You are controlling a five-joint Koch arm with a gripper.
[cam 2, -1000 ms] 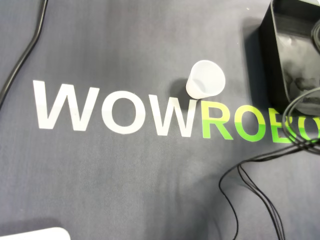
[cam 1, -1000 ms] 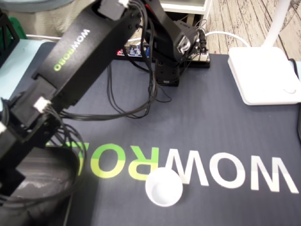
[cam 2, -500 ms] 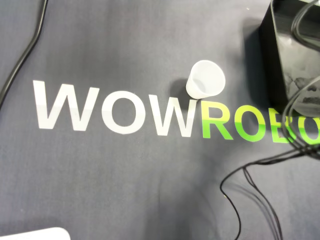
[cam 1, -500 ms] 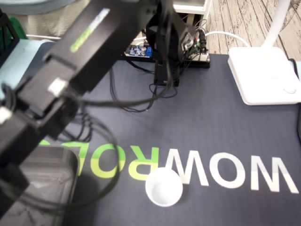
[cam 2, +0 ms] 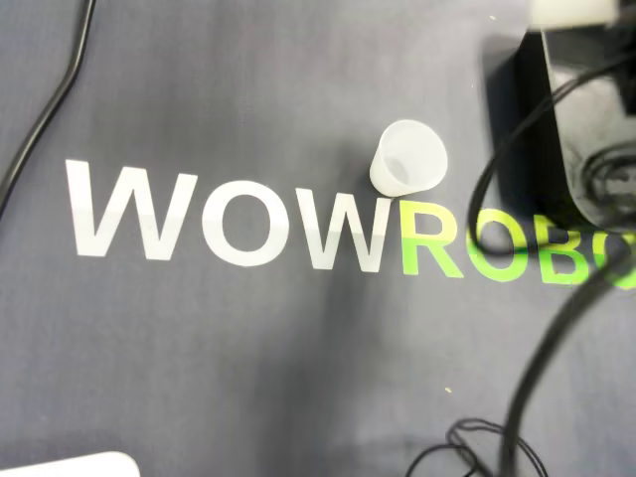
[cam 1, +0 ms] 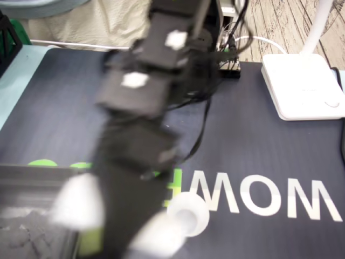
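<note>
A small white cup stands upright on the dark mat, just below the "WOW" lettering; the overhead view shows the cup empty. In the fixed view the black arm crosses the middle of the picture, heavily blurred. Its gripper hangs low at the front, left of the cup. A second white cup, blurred, shows on either side of a dark finger, one side over the tray's edge and the other close beside the standing cup. I hold this second cup between the fingers. In the overhead view part of the held cup pokes in at the top edge, with dark gripper parts at the right.
A black tray sits at the mat's front left in the fixed view, and the tray is at the right in the overhead view. A white lamp base stands at the back right. Black cables loop over the mat.
The arm has swung from over the tray at the left toward the middle, bringing the gripper beside the cup. Its cables have shifted with it. The cup has not moved.
</note>
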